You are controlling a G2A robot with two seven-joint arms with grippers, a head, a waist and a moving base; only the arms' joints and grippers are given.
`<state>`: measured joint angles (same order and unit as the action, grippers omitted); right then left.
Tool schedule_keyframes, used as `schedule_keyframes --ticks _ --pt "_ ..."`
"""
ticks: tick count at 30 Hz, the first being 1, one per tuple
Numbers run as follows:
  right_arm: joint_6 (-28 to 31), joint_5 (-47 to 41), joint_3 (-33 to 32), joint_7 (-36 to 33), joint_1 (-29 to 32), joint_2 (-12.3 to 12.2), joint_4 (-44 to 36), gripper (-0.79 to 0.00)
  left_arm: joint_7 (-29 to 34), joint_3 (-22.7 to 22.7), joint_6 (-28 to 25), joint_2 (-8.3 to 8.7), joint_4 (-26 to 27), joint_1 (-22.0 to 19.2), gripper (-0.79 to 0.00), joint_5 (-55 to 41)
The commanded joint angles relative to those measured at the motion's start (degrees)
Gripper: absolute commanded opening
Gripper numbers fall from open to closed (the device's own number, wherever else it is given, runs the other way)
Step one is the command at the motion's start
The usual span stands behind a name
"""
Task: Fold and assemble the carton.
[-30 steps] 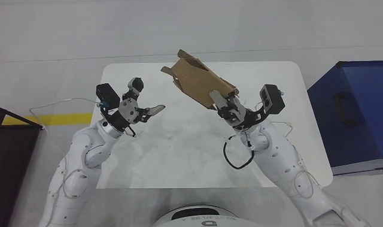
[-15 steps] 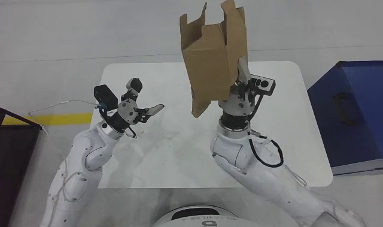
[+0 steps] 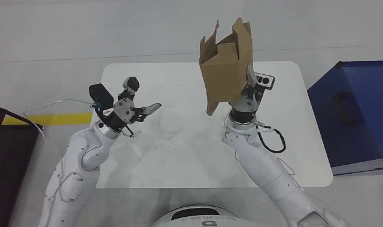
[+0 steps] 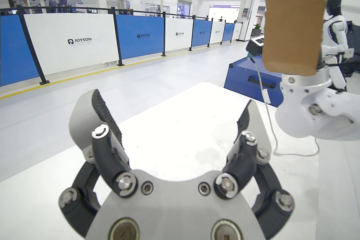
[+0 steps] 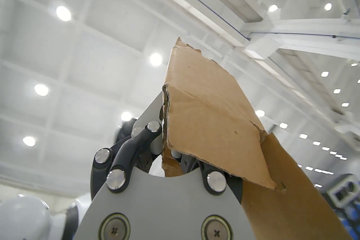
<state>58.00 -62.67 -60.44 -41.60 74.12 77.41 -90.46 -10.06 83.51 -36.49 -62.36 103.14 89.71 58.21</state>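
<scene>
Cardboard, we judge, light yet floppy at its creases: the carton (image 3: 225, 65) stands raised over the far right of the desk (image 3: 179, 161), right fingers (image 5: 153, 111) clamped on its lower edge, left fingers (image 4: 108, 114) apart, so we'd pinch a stiff panel.

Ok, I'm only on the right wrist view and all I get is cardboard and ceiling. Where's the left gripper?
Observer: The left gripper is open and holds nothing. It is above the left part of the table, apart from the carton.
Operator: And is the carton clear of the table?
Observer: Yes. In the left wrist view its lower edge hangs well above the tabletop, about level with the right arm's wrist. The right gripper holds it upright by that lower end, flaps pointing up.
</scene>
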Motion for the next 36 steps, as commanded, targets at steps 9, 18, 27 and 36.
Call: schedule_keyframes --ticks 9,18,27,36 --pt "0.0 63.2 -12.7 17.1 5.2 5.0 -12.2 -0.785 0.2 -0.4 -0.2 -0.12 0.9 0.0 0.0 -0.8" --pt "0.0 79.3 -10.3 26.0 7.7 4.4 -13.8 -0.785 0.3 -2.0 -3.7 -0.24 4.2 0.1 0.0 -3.1" --pt "0.0 76.0 -3.5 30.2 7.5 2.8 -10.2 -0.785 0.5 -2.9 -4.3 -0.35 5.3 0.1 0.0 -3.2" --pt "0.0 58.4 2.4 20.7 6.2 0.9 -7.2 -0.785 -0.5 -2.9 -3.3 -0.46 5.0 0.3 0.0 -2.0"
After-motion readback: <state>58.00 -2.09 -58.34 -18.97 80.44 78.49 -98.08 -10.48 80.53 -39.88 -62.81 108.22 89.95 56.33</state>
